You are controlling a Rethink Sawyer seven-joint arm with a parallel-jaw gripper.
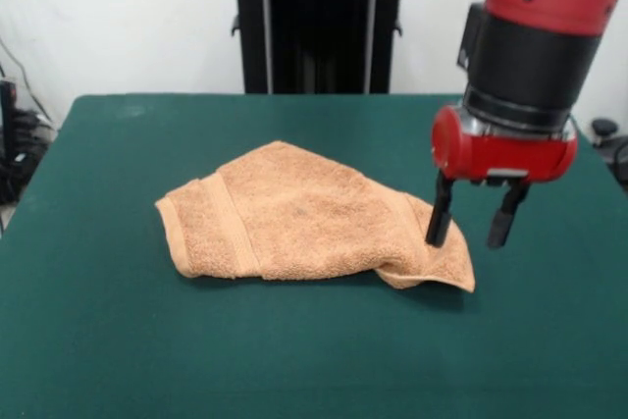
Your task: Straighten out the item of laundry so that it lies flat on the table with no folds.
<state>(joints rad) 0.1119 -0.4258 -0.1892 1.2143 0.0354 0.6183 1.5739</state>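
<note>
I see the towel point(304, 215) lying bunched on the table point(98, 340). My gripper point(470, 226) hangs over its right corner. Its fingers are open and hold nothing.

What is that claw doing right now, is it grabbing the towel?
Gripper: open, holding nothing; its two fingers hang apart at the towel's right corner.

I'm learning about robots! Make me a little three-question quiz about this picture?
1. True or false: the towel lies perfectly flat.
2. What colour is the table top? A) green B) white C) blue
3. Fill in: the tool hangs over the towel's ____ end, as the picture shows it.

Key: 1 false, it is folded and bunched. 2 A. 3 right; its two fingers are spread apart.
</note>
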